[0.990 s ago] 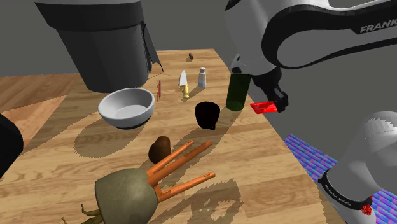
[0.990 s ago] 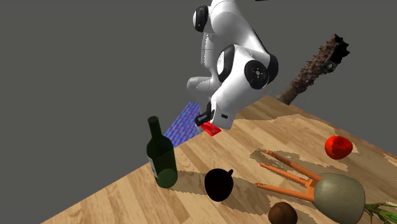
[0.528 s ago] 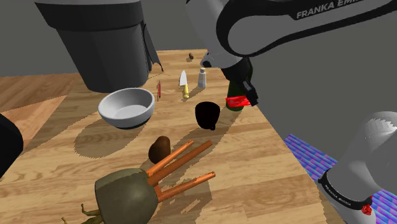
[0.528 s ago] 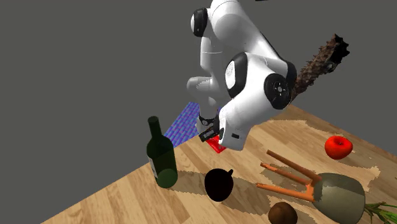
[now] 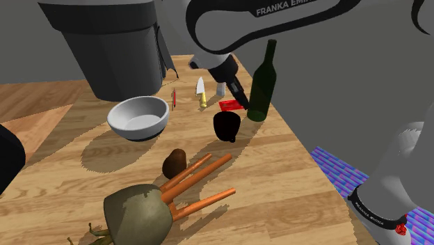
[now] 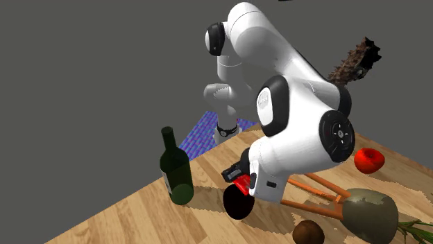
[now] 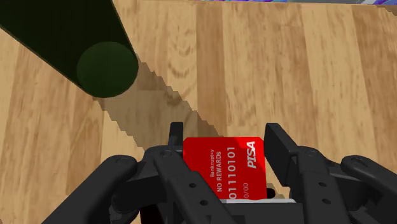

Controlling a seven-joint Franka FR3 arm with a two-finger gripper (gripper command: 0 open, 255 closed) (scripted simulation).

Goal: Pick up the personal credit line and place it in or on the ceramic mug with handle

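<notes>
Tightly clamped on the red card (image 5: 229, 105), the gripper (image 7: 224, 145) holds it just over the black mug (image 5: 227, 126), at twelve o'clock; wooden table (image 5: 278, 160), grey walls (image 6: 83, 83), blue rug (image 5: 341, 174) at four o'clock.

The pale wooden worktop (image 5: 278, 167) carries a scatter of things. Near its middle stands a black mug with a handle (image 5: 227, 127), and just beside it, toward the shoulder view's right, a dark green glass bottle (image 5: 261, 87) stands upright. To the shoulder view's left of the mug sits a white round bowl (image 5: 138, 117). Behind them lie a small knife with a yellow handle (image 5: 201, 92) and a thin red stick (image 5: 174, 98), perhaps a pen. Nearer the camera lie a brown rounded lump (image 5: 174, 162), long orange rods (image 5: 209, 200) and an olive-green bulbous object (image 5: 139, 212) touching them. A red round fruit (image 6: 368, 159) rests well apart.
</notes>
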